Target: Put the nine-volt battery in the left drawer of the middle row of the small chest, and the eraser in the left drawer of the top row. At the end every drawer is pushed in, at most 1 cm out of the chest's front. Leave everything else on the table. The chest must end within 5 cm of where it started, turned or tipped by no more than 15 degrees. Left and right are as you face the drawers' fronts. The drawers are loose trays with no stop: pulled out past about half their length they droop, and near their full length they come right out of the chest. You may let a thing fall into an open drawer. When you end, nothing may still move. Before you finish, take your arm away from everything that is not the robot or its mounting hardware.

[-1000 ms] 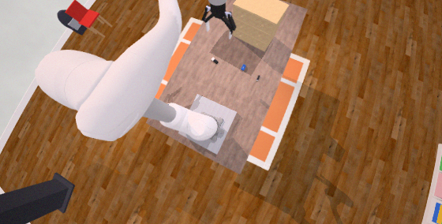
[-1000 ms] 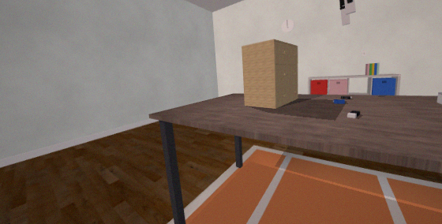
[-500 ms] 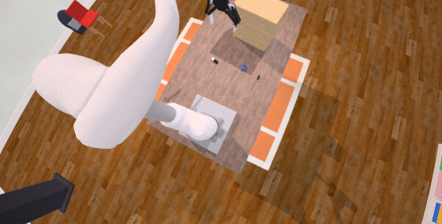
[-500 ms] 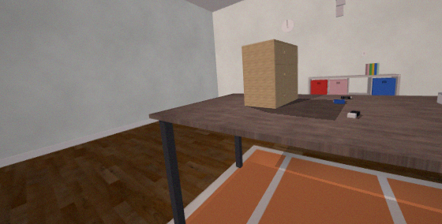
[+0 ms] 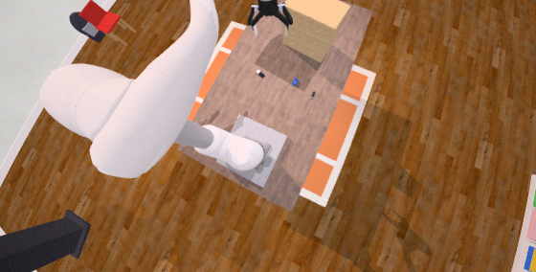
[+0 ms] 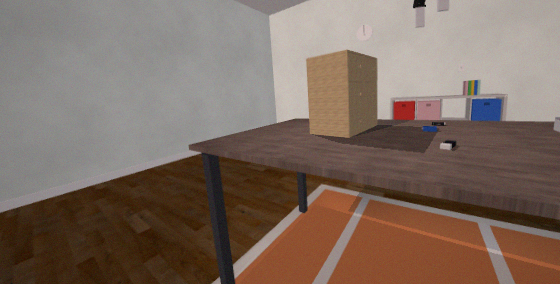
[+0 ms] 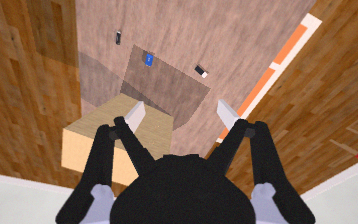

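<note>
Black gripper (image 7: pixel 181 116) wide open, empty

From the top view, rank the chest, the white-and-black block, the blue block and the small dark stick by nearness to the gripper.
1. Chest, right beside the open gripper.
2. White-and-black block, mid-table.
3. Blue block, in front of the chest.
4. Dark stick, farthest, toward the arm's base.

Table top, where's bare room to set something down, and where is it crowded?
Bare wood lies between the arm's base plate and the three small items, and along the table edge left of the black-and-white piece. Crowded: the strip before the chest, holding that piece, the blue one and a dark one.
</note>
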`<state>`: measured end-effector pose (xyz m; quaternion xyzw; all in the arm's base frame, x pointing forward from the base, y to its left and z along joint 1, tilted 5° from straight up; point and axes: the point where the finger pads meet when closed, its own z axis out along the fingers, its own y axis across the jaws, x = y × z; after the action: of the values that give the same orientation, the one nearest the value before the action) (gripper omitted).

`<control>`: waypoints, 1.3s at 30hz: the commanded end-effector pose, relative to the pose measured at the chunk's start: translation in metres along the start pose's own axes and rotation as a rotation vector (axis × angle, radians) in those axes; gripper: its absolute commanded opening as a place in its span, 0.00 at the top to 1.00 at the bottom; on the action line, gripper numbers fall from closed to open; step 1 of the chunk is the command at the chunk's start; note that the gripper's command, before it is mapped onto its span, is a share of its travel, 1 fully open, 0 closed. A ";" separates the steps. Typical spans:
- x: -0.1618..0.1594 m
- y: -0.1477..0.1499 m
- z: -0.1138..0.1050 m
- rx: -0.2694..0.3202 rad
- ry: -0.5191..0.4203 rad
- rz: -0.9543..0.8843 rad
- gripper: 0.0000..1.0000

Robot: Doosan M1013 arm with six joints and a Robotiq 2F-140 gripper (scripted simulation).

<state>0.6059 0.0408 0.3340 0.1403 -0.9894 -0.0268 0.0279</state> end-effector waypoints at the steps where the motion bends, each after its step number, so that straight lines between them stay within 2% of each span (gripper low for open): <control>1: -0.001 0.000 0.009 -0.007 -0.004 -0.236 0.00; 13: -0.003 0.000 0.056 0.007 0.005 -0.944 0.00; 15: -0.003 0.000 0.056 0.007 0.005 -0.944 0.00; 16: -0.003 0.000 0.060 0.009 0.007 -1.112 0.00; 25: -0.003 0.000 0.089 0.018 0.020 -1.594 0.00; 30: -0.002 0.000 0.098 0.020 0.027 -1.883 0.00; 32: -0.002 0.000 0.098 0.020 0.027 -1.883 0.00; 33: -0.002 0.000 0.099 0.020 0.028 -2.051 0.00; 39: -0.002 0.000 0.102 0.015 0.021 -2.355 0.00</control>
<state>0.6015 0.0463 0.2330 0.9349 -0.3539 -0.0231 0.0101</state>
